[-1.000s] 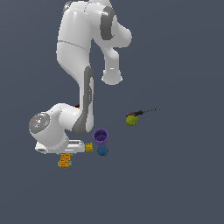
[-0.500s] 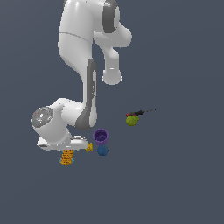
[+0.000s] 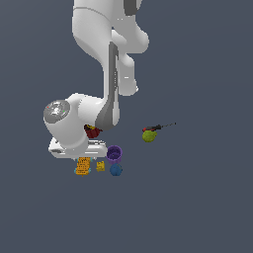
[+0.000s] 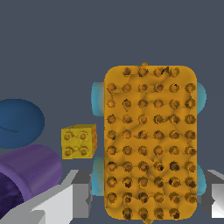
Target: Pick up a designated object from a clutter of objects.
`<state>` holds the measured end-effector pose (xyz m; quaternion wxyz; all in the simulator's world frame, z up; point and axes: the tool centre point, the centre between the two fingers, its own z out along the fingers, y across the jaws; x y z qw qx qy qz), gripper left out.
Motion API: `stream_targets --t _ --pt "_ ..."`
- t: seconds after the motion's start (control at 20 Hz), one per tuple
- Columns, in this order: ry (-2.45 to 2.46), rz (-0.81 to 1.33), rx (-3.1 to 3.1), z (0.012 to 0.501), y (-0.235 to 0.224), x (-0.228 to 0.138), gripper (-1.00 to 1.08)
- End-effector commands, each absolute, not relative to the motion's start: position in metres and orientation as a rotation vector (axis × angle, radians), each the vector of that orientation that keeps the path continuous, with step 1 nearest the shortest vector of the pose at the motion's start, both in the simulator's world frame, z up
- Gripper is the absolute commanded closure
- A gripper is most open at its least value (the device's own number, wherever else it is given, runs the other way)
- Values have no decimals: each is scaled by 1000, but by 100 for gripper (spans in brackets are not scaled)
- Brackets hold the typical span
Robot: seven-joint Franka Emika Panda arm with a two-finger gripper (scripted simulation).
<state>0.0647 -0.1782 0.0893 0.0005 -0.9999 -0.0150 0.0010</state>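
The designated orange-yellow block (image 4: 151,144), bumpy with light blue edges, is held up off the floor. In the exterior view it (image 3: 83,165) sits just below my hand. My gripper (image 4: 148,194) holds the block. Its two grey fingers (image 4: 65,201) stand on either side of the block's near end, gripping it. In the exterior view the gripper (image 3: 82,156) hangs right above the block. The clutter around it holds a small yellow cube (image 4: 78,141), a purple cup (image 4: 26,179) and a blue ball (image 4: 19,123).
In the exterior view the yellow cube (image 3: 100,166), purple cup (image 3: 114,154) and blue ball (image 3: 116,170) crowd the block's right side. A dark red mug (image 3: 92,131) sits behind my hand. A green ball (image 3: 149,136) and a black-red tool (image 3: 159,127) lie farther right.
My wrist has swung round and the hand has risen with the orange block. The other objects have not moved.
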Motion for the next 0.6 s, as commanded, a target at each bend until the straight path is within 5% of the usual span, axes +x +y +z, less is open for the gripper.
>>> stream_targets --t 0.0,0.55 --pt "-48 1 -3140 108 -165 56 108" --pt "-48 1 -3140 191 -105 17 108"
